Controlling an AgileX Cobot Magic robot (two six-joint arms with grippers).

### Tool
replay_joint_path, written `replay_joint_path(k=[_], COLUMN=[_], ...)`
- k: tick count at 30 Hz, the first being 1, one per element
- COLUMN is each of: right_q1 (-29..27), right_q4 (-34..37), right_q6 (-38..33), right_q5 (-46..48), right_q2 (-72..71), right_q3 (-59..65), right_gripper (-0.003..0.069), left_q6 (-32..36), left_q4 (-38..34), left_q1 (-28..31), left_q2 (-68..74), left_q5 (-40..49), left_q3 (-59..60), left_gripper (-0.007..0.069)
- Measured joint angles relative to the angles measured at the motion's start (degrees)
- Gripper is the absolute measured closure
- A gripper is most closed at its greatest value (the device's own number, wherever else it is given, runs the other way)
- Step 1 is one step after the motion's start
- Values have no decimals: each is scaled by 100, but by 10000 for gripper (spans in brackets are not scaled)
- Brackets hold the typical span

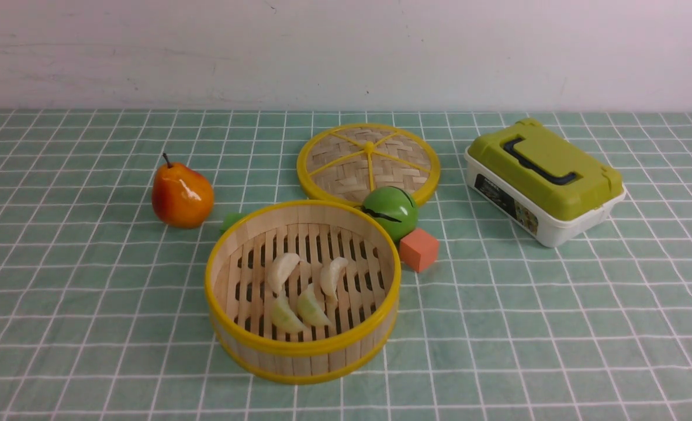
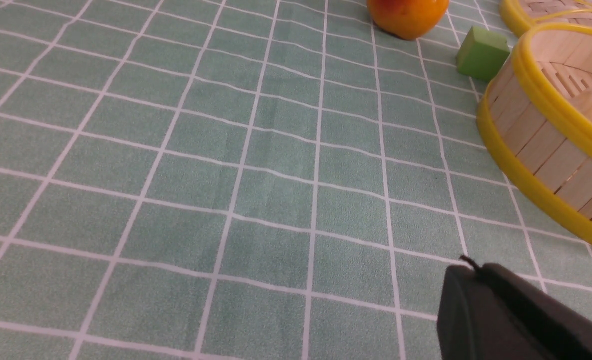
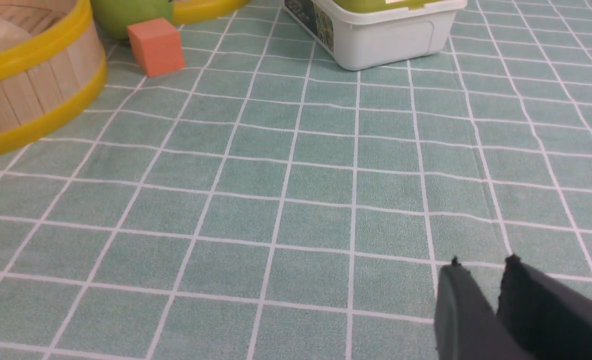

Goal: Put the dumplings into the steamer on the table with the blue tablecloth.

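The steamer (image 1: 302, 356) stands at the middle front of the table, on the teal grid tablecloth (image 1: 89, 292). Inside it lie two cream-white dumplings (image 1: 282, 270) (image 1: 332, 275) and two pale yellow-green dumplings (image 1: 286, 316) (image 1: 312, 307). Neither gripper shows in the front view. In the left wrist view my left gripper (image 2: 468, 267) is shut and empty, low over bare cloth, apart from the steamer (image 2: 541, 145). In the right wrist view my right gripper (image 3: 481, 267) is part open and empty with a slim gap at its tips, over bare cloth away from the steamer (image 3: 31, 85).
The woven lid (image 1: 368, 161) lies behind the steamer. A green round toy (image 1: 390, 211) and an orange cube (image 1: 419, 249) sit at its back right. A pear (image 1: 181, 196) and a green cube (image 1: 231, 221) sit at its back left. A green-lidded white box (image 1: 545, 178) stands at the right.
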Motion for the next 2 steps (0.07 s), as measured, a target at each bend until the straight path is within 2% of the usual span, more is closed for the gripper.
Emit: replay_joint_path(k=[2], right_q1=[0], right_q4=[0], right_q6=[0], right_q5=[0], right_q2=[0], right_q3=[0], right_gripper=[526], left_q6=[0], left_q4=[0], left_q1=[0], left_q2=[0], left_q5=[0], left_q3=[0], left_gripper=[635])
